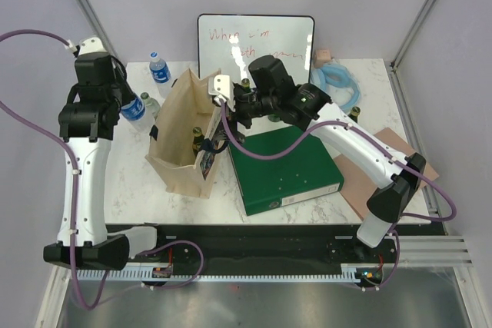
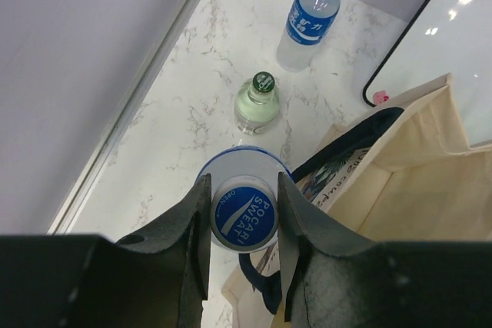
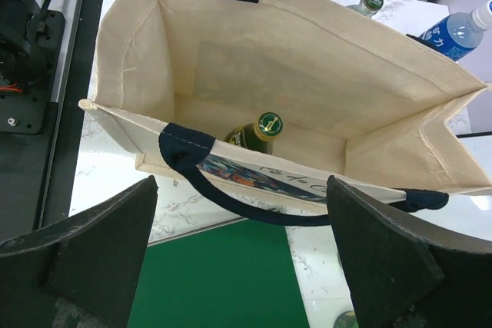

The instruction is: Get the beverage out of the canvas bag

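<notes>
The beige canvas bag [image 1: 181, 124] stands upright and open, its dark handle [image 3: 254, 207] hanging down its printed side. A green glass bottle [image 3: 260, 133], a beverage, stands inside on the bag's floor. My right gripper [image 3: 241, 190] hovers open above the bag's near rim, with nothing between its fingers. My left gripper [image 2: 243, 190] is shut on the blue cap of a Pocari Sweat bottle [image 2: 244, 215], another beverage. That bottle [image 1: 132, 110] is tilted just outside the bag's left side. Whether it rests on the table I cannot tell.
A clear bottle with a green cap [image 2: 257, 103] and a blue-labelled water bottle [image 2: 310, 17] stand on the marble table beyond my left gripper. A green binder [image 1: 284, 167] lies right of the bag. A whiteboard [image 1: 256, 40] leans at the back, with tan sheets [image 1: 400, 151] at right.
</notes>
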You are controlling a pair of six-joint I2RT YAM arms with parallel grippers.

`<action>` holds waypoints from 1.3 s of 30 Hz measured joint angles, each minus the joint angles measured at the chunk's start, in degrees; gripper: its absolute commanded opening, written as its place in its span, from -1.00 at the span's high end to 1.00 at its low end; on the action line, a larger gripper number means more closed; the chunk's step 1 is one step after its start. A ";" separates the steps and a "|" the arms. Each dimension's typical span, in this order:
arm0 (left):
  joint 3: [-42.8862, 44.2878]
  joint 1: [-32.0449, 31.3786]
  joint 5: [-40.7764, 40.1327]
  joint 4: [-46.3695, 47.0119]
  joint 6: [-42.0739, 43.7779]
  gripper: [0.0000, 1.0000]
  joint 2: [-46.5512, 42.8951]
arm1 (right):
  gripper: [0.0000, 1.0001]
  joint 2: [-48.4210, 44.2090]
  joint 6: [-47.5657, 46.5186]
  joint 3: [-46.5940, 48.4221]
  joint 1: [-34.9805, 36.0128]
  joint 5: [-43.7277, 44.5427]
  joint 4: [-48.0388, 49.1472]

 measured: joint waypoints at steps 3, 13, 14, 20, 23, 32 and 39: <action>-5.53 2.91 2.21 2.21 -1.33 0.95 -0.59 | -0.96 -0.33 0.07 -0.22 -0.15 -0.02 0.22; -24.81 11.23 6.91 8.92 -3.28 0.95 -1.49 | -0.96 -0.33 0.59 -0.24 -0.48 -0.17 0.26; -25.29 11.50 7.13 9.22 -3.28 0.95 -1.44 | -0.96 -0.33 0.63 -0.24 -0.48 -0.17 0.26; -26.16 13.11 7.48 14.53 -2.89 0.95 -0.09 | -0.96 -0.33 0.83 -0.24 -0.46 -0.20 0.26; -26.14 13.94 7.02 18.25 -1.66 0.95 2.14 | -0.96 -0.33 0.92 -0.28 -0.48 -0.31 0.33; -25.68 15.21 6.21 21.57 1.88 0.94 10.34 | -0.96 -0.31 3.48 -0.66 -0.48 -2.54 1.51; -24.41 15.39 6.49 23.23 2.25 -0.28 11.67 | -0.96 0.42 7.87 -0.63 -0.44 -3.65 4.24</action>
